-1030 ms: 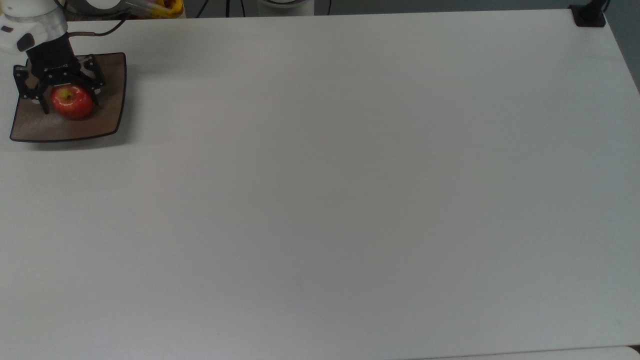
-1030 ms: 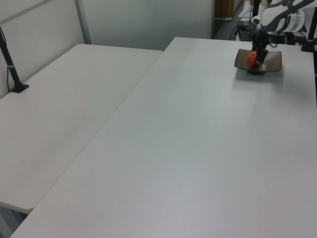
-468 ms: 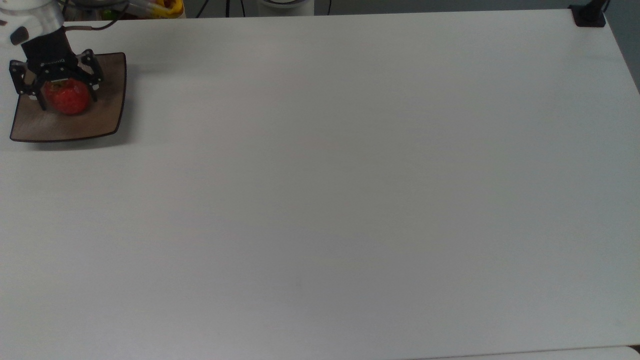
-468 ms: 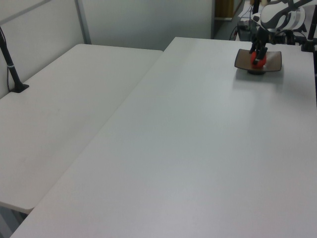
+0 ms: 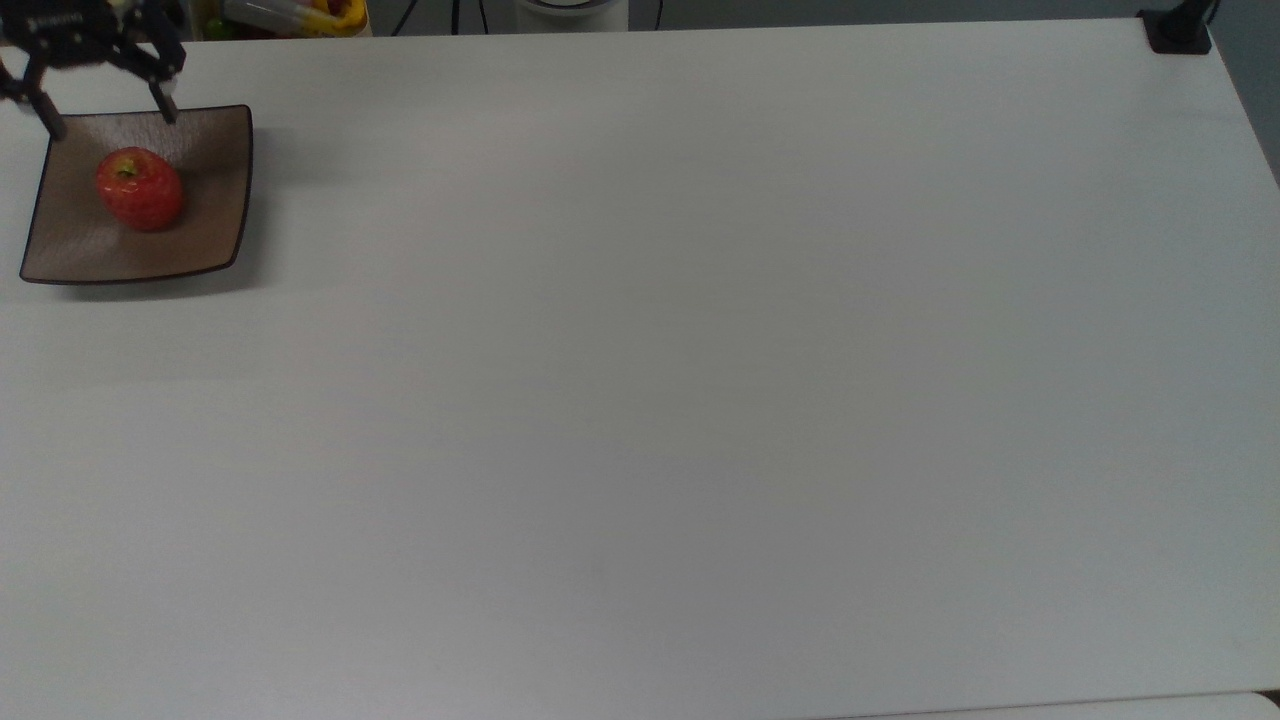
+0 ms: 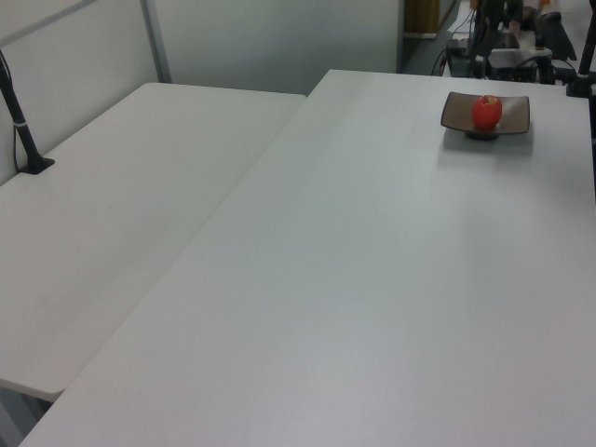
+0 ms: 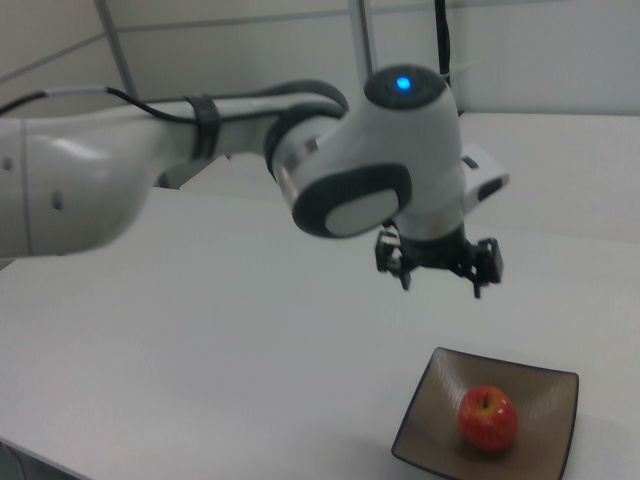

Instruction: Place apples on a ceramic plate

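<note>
The claw (image 7: 441,276) hangs empty above the desk (image 5: 700,400), its fingers spread apart, raised clear of the ceramic plate (image 7: 548,385) and apart from it. In the top view the claw (image 5: 100,105) sits over the plate's far edge. The apple (image 5: 139,189) rests alone near the middle of the ceramic plate (image 5: 215,240), stem hollow up, touched by nothing. The plate lies near a corner of the desk. Judging from this, the placing step is done and the release is complete; what remains seems only to draw the arm (image 7: 200,170) clear without brushing the plate's rim.
</note>
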Tool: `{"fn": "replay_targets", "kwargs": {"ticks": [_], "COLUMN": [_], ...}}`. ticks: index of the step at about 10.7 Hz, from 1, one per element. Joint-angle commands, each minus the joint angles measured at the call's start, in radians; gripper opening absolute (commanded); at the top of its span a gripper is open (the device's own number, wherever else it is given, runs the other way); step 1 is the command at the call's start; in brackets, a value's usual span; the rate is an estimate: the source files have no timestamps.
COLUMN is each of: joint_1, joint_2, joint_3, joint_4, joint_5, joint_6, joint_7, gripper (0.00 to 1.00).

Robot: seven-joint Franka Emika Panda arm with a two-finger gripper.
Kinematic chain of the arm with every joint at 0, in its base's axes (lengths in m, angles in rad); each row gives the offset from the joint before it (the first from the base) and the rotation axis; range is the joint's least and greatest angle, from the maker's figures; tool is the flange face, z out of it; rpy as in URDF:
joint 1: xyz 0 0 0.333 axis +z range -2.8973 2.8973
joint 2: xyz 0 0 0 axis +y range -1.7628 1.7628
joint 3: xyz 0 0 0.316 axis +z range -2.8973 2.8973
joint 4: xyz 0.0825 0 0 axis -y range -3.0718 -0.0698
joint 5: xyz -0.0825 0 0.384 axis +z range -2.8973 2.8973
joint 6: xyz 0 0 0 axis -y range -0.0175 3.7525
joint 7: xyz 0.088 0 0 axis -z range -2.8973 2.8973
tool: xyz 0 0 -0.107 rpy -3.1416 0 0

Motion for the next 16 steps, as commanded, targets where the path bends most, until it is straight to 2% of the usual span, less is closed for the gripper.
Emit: {"fn": "replay_targets", "kwargs": {"ticks": [1,2,4,6,9,10,11,12,14,16], "joint_1": [0.032,0.034,0.084,0.144,0.242,0.28,0.329,0.378,0.396,0.4], "joint_2": [-0.096,-0.126,-0.166,-0.187,-0.206,-0.212,-0.222,-0.236,-0.236,-0.232], "joint_3": [-0.009,-0.008,-0.012,-0.012,-0.014,-0.011,-0.008,0.013,0.13,0.187], "joint_4": [0.056,0.077,0.137,0.195,0.206,0.207,0.207,0.203,0.19,0.148], "joint_5": [0.018,0.018,0.014,0.003,-0.005,-0.028,-0.08,-0.13,-0.204,-0.218], "joint_6": [-0.188,-0.257,-0.406,-0.492,-0.523,-0.523,-0.524,-0.547,-0.561,-0.538], "joint_7": [0.185,0.248,0.379,0.583,0.791,0.879,0.958,1.01,1.059,1.038], "gripper": [1.0,1.0,1.0,1.0,1.0,1.0,1.0,1.0,1.0,1.0]}}
